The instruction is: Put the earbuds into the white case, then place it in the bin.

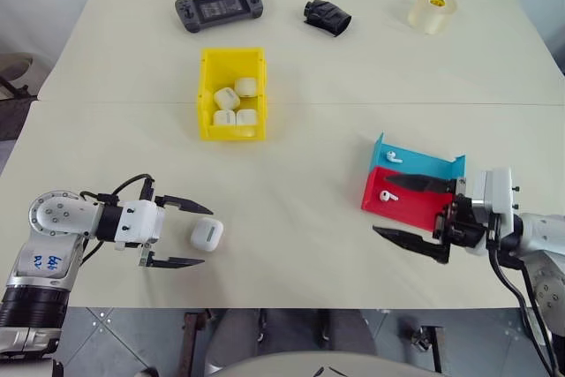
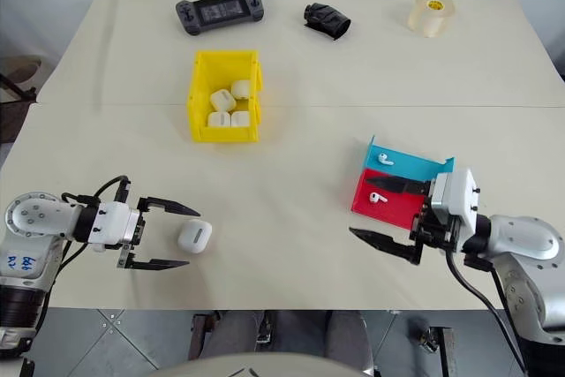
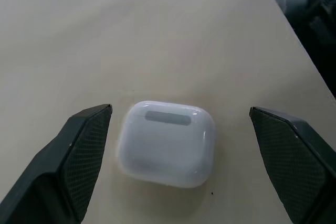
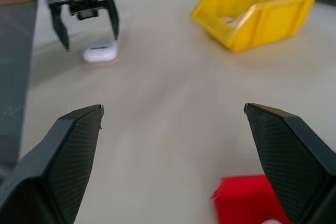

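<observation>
The white case (image 1: 207, 235) lies shut on the table near the front left. My left gripper (image 1: 206, 236) is open with a fingertip on either side of it, neither touching, as the left wrist view shows around the case (image 3: 167, 142). One earbud (image 1: 394, 157) lies in the teal tray (image 1: 428, 165) and another earbud (image 1: 388, 195) in the red tray (image 1: 413, 209). My right gripper (image 1: 380, 205) is open and empty at the trays' right edge, its upper finger reaching over the red tray. The yellow bin (image 1: 231, 52) stands further back at centre left, with several white cases in it.
Along the far edge lie a dark game controller (image 1: 219, 8), a black crumpled object (image 1: 327, 17) and a roll of clear tape (image 1: 432, 11). A seam crosses the table under the bin. Bare tabletop stretches between my two grippers.
</observation>
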`<state>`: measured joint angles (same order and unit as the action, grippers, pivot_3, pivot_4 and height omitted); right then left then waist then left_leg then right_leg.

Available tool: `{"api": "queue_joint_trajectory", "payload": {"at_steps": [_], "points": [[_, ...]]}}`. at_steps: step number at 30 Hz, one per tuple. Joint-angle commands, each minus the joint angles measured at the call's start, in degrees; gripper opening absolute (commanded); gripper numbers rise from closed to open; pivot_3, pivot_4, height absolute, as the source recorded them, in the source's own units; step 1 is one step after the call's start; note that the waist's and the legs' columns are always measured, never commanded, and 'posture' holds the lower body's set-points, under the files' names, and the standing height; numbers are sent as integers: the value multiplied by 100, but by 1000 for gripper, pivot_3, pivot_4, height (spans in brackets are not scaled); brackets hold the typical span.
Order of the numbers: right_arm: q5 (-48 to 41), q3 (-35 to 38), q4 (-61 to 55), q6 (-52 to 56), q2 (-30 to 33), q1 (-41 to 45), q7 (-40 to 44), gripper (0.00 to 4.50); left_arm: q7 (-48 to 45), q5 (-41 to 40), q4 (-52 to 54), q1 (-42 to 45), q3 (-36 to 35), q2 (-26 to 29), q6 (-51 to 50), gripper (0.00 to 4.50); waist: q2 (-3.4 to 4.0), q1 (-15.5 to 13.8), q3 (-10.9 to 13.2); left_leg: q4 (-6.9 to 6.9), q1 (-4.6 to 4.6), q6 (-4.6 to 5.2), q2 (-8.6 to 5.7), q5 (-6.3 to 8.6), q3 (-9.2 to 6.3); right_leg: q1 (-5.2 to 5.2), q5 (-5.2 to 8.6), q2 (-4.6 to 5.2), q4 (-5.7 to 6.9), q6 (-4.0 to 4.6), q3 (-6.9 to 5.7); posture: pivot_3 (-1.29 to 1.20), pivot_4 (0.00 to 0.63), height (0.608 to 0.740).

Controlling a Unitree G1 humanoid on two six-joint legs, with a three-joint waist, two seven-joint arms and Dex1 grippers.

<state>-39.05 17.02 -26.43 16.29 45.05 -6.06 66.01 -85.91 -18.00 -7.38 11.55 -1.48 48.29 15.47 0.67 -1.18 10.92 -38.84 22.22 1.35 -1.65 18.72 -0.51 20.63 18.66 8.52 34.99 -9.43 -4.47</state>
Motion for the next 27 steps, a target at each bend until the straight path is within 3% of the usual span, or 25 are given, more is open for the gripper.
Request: {"api": "queue_joint_trajectory", "payload": {"at_steps": [1, 12, 15, 18, 21, 27], "points": [[-163, 217, -338, 18, 164, -189, 134, 4500, -242, 224, -482, 230, 197, 94, 413, 4471, 0, -7, 0, -1, -2, 0, 0, 0, 1, -1, 0, 0, 1, 0, 0, 0, 150, 740], [-129, 117, -528, 47, 108, -301, -108, 4500, 257, 649, -903, 764, 695, -325, 247, 4471, -1, -28, 0, -14, -3, 3, 2, 1, -1, -6, -2, 4, 9, -3, 2, 0, 150, 740], [-142, 73, -510, 57, 104, -214, -179, 4500, 342, 662, -847, 668, 681, -262, 75, 3829, 1, -27, -1, -14, -5, 2, 3, 1, 0, -6, -2, 4, 10, -3, 2, 0, 150, 740], [-153, 58, -472, 58, 117, -171, -181, 4500, 406, 565, -756, 584, 606, -266, -67, 2909, 2, -35, -1, -16, -8, 2, 4, 0, -1, -12, -2, 4, 10, -3, 3, 0, 150, 740], [-136, 18, -387, 58, 134, -66, -175, 4500, 694, 383, -593, 461, 386, -324, -302, 2856, 2, -28, -1, -17, -8, 2, 5, 1, -3, -12, -2, 4, 10, -3, 4, 0, 150, 740], [-91, -62, -334, 70, 133, 28, -215, 4500, 2459, -610, 82, 868, -533, -1191, -1947, 2856, -17, -40, 2, -25, 0, 2, 4, 0, -19, -11, -2, 5, 14, -4, 0, 0, 150, 740]]}}
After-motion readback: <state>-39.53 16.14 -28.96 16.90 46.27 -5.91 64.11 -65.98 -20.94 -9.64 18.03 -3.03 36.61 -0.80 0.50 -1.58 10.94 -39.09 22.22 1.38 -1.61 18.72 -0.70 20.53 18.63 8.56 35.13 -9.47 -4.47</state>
